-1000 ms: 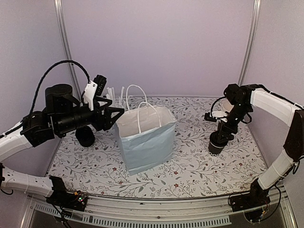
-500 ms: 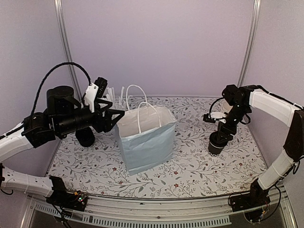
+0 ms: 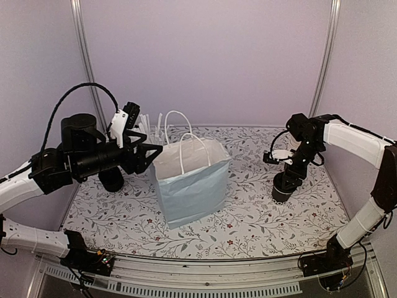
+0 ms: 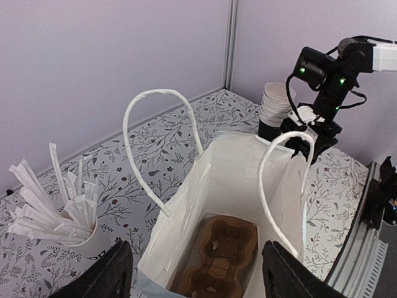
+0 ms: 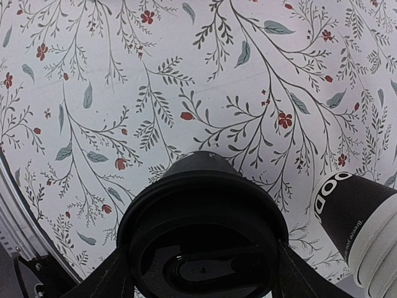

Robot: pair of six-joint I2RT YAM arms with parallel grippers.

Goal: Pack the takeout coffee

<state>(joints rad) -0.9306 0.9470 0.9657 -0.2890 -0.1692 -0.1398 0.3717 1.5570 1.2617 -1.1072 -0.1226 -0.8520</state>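
A black paper cup with a black round lid [image 3: 282,191] stands on the table at the right. My right gripper [image 3: 287,179] is down over it, its fingers against both sides of the lid [image 5: 201,205]. The right wrist view shows the gripper [image 5: 201,276] from above the lid. The brown pulp cup carrier [image 4: 220,248] lies at the bottom of the pale blue paper bag [image 3: 192,186], both holes bare. My left gripper [image 3: 151,152] hovers open at the bag's upper left edge, its fingers [image 4: 108,276] wide apart over the bag's mouth [image 4: 248,180].
A stack of black cups with white insides [image 4: 275,108] stands just behind the right gripper, its lettering showing in the right wrist view [image 5: 353,214]. A white cup of straws [image 4: 65,217] stands left of the bag. A black round object [image 3: 111,179] sits under the left arm.
The right arm has shifted slightly to the left and lower over the lidded cup. The left arm, the bag and the cup have stayed where they were.
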